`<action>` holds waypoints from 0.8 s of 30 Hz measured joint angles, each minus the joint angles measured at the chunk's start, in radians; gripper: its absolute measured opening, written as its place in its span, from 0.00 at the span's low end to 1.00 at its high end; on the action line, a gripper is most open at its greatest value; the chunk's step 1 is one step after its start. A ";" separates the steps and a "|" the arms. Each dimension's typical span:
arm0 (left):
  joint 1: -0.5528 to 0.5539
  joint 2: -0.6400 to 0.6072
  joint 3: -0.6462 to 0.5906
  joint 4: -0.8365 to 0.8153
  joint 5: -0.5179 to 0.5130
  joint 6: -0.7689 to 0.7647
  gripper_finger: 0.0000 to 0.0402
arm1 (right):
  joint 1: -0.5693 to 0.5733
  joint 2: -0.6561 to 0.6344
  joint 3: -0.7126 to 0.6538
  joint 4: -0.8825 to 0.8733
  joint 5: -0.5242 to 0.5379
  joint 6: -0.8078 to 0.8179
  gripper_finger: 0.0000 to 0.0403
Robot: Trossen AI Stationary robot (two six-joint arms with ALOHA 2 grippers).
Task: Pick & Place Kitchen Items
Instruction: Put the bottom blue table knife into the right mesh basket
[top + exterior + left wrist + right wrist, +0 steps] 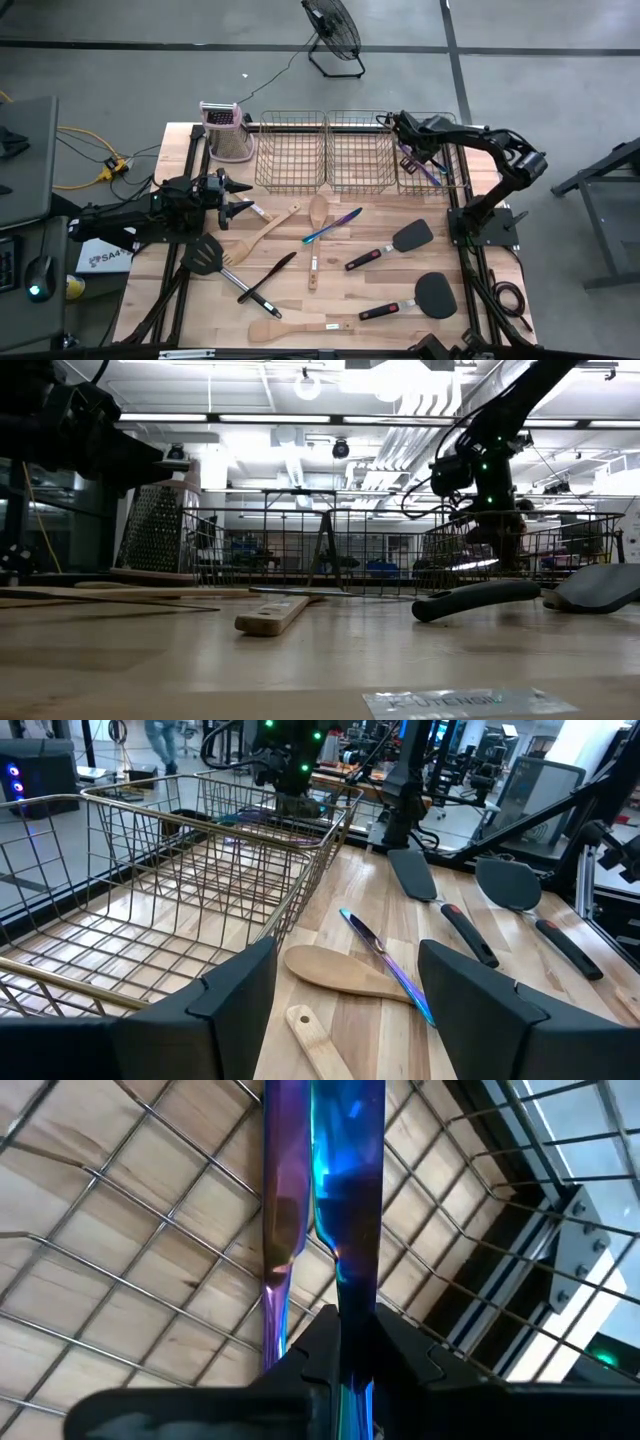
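Cutlery (350,1230) — pinched in right hand (345,1342).

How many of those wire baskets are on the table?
3, in a row along the back edge: left basket, middle basket, and right basket, partly behind the right pincer, which holds cutlery there. None seem hidden. The left pincer waits open near the grater.

You see the desk (330,285) evenly lit from above, shadows soft. Ceiling lights (300,422) glare in the low view, leaving the arms dark silhouettes and the near desk blurred. Iridescent cutlery (345,1200) gleams blue-purple, close and soft-focused, in the right wrist view.
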 joint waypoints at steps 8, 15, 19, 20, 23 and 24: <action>0.000 0.000 0.000 0.000 0.000 0.000 0.60 | -0.002 0.000 -0.047 0.067 -0.021 -0.019 0.07; 0.000 0.000 0.000 0.000 0.000 0.000 0.60 | -0.003 0.000 -0.091 0.140 -0.043 -0.020 0.07; 0.000 0.000 0.000 0.000 0.000 0.000 0.60 | -0.002 0.000 -0.118 0.170 -0.058 -0.014 0.07; 0.000 0.000 0.000 0.000 0.000 0.000 0.60 | -0.003 0.000 -0.122 0.170 -0.058 -0.013 0.07; 0.000 0.000 0.000 0.000 0.000 0.000 0.60 | -0.005 0.000 -0.129 0.174 -0.058 -0.010 0.07; 0.000 0.000 0.000 0.000 0.000 0.000 0.60 | -0.005 0.000 -0.130 0.177 -0.058 -0.009 0.07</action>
